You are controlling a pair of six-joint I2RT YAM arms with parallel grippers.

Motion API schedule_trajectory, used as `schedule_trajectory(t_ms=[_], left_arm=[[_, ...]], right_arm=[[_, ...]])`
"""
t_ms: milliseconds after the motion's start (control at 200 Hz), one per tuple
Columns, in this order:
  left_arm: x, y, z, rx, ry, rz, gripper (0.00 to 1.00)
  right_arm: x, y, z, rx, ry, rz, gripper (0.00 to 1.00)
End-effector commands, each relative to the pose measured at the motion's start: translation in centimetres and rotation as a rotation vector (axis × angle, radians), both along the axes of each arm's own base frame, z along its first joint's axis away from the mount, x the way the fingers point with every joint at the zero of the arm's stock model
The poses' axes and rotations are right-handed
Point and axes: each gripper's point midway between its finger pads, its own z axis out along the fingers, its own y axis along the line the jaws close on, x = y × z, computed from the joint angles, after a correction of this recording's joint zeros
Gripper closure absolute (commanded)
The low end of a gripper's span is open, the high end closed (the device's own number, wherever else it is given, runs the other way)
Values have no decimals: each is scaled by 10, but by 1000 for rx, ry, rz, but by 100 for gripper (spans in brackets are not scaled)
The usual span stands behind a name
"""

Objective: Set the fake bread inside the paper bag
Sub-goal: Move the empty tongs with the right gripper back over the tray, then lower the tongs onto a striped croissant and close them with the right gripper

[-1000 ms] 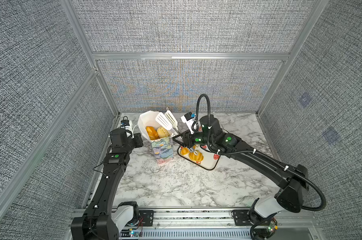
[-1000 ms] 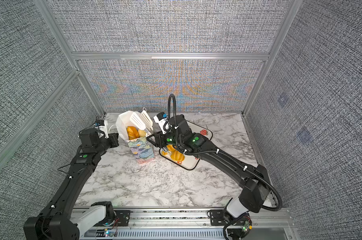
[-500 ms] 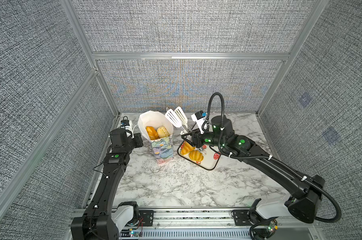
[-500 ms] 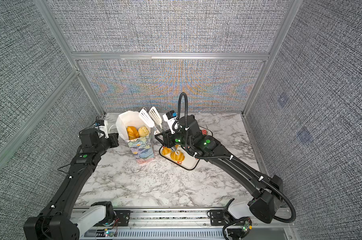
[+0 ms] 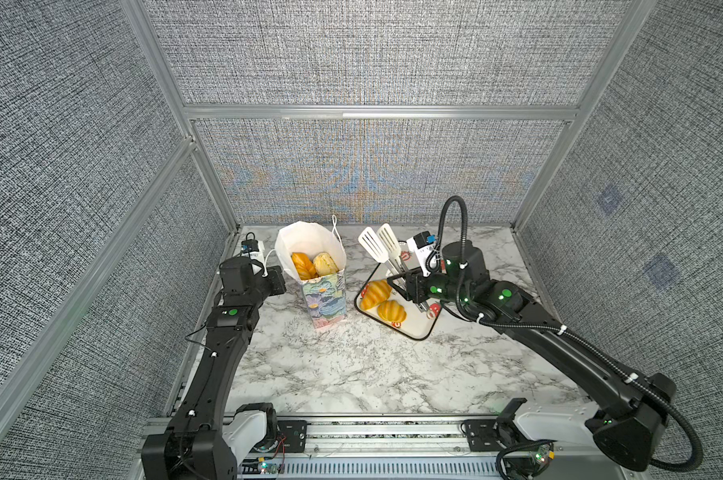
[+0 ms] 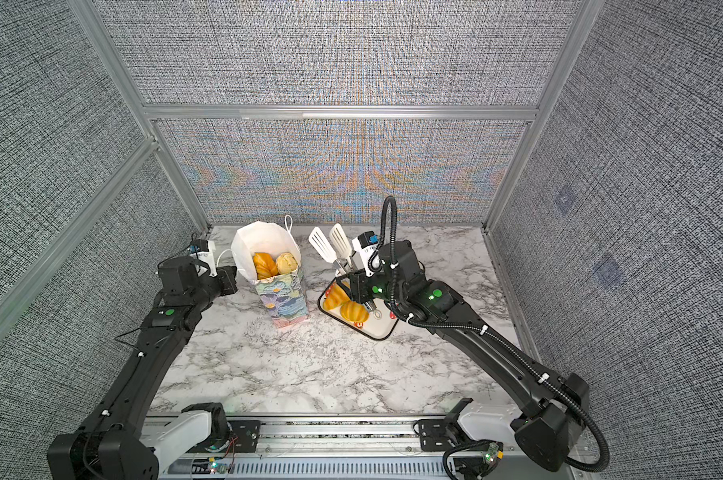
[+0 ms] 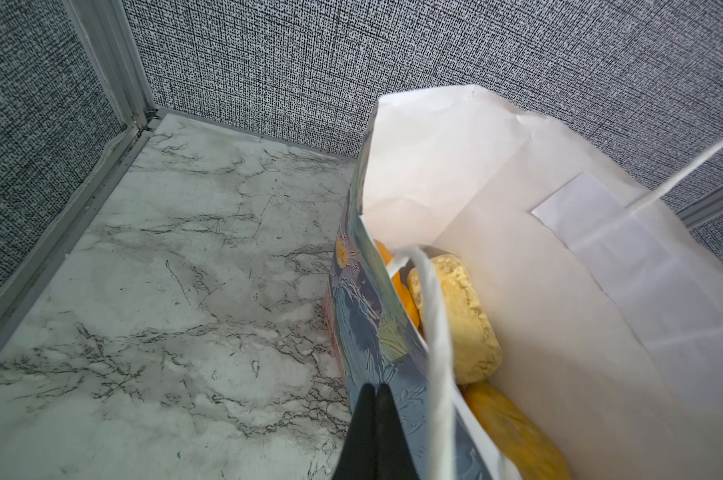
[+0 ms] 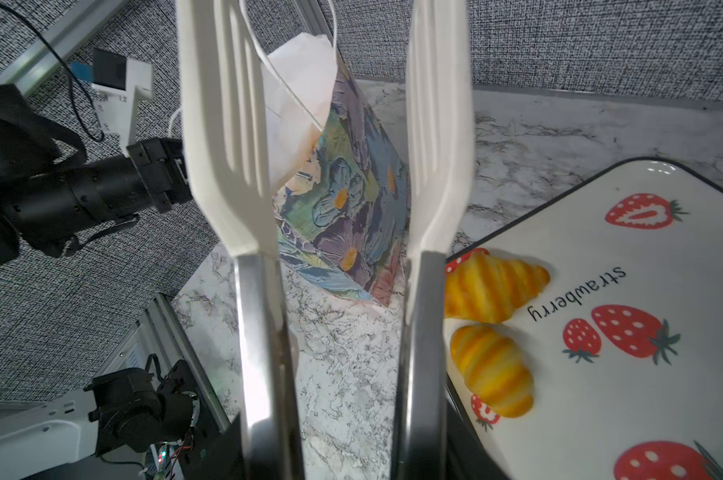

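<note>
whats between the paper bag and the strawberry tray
Nothing but a bare strip of marble table between the bag and the tray; both top views show it.

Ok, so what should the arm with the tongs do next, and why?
Probably lower the tongs, held in the right gripper, over the croissant nearest the paper bag. Their blades stand apart and empty, that one and another croissant lie on the tray, and the bag stands open beside it.
</note>
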Motion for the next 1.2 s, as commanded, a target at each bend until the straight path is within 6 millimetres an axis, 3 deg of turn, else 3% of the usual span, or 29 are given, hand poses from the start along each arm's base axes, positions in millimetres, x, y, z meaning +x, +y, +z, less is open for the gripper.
schedule_trajectory(t_ms=[0,450,1196], left_arm=[[0,-3,0,-4,-6,-18,100],[-1,-3,1,-4,-10,-20,100],[0,-5,1,-11,-11,-31,100]], right_arm=[[1,-7,-8,-14,15,-26,50],[-7,-35,-88,-227,174,-82,50],[-23,-60,-162,-469,348,-98,43]])
